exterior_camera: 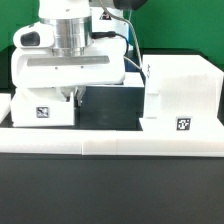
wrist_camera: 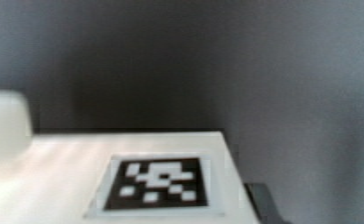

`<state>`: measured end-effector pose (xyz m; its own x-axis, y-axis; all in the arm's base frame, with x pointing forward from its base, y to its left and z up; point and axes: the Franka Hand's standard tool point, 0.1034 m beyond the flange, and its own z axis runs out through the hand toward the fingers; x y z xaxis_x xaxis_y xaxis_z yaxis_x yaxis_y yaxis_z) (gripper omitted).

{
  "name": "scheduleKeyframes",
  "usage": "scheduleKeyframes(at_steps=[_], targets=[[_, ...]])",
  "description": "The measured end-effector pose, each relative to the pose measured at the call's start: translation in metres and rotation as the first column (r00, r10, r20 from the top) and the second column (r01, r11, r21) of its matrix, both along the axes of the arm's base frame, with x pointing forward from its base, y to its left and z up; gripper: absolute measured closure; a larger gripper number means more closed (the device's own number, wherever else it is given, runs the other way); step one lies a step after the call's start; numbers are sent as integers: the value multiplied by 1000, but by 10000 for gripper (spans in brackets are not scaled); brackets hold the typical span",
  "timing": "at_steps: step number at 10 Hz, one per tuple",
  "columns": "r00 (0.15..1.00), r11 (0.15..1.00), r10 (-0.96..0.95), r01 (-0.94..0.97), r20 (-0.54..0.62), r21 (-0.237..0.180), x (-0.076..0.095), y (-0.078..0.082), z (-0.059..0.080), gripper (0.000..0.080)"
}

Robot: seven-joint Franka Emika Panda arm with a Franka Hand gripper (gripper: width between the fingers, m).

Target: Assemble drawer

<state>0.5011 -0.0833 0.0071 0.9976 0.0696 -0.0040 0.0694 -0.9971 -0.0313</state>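
Note:
In the exterior view my gripper (exterior_camera: 75, 95) is low over a white drawer tray (exterior_camera: 42, 110) that carries a square tag, at the exterior view's left. The tall white casing (exterior_camera: 180, 100) stands at the exterior view's right, with a tag on its front. In the wrist view a white tagged face of the tray (wrist_camera: 161, 183) fills the near field. One dark finger (wrist_camera: 259, 197) lies right beside its edge. The other finger is out of sight in that view, but the jaws are closed on the tray.
A long low white border rail (exterior_camera: 110, 148) runs across the middle of the dark table. A dark gap (exterior_camera: 110, 105) lies between tray and casing. Cables hang behind the arm.

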Motion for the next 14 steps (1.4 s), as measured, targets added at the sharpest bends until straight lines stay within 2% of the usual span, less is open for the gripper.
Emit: scheduleKeyframes(at_steps=[6, 7, 8, 10, 13, 14], targets=[[1000, 1000, 11, -11, -1, -1, 0, 1, 1, 756], [997, 996, 83, -83, -7, -9, 1, 10, 4, 756], [991, 991, 134, -134, -18, -2, 2, 20, 9, 756], [980, 981, 196, -196, -21, 13, 2, 32, 10, 756], [977, 977, 213, -213, -18, 15, 0, 34, 11, 756], [955, 955, 295, -295, -16, 15, 0, 33, 10, 756]])
